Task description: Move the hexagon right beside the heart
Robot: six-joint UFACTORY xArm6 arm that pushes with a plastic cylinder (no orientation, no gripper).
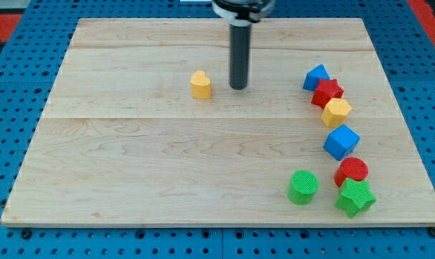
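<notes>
Nothing is done yet: my tip (238, 88), a bare rod touching nothing, stands just right of the yellow heart (200, 85), with the yellow hexagon (336, 112) well apart toward the view's right.

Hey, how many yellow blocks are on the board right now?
2. The yellow heart sits near the board's top centre, just left of my tip. The yellow hexagon is in the right-hand cluster, below the red star. None appear hidden.

Rod (239, 50) cut off by frame at 12 o'clock; arm above unseen. Red cylinder (353, 170) partly hidden by green star (356, 198) at its 6 o'clock. Blue block (316, 77) shape unclear, overlapped by red star (327, 93).
</notes>
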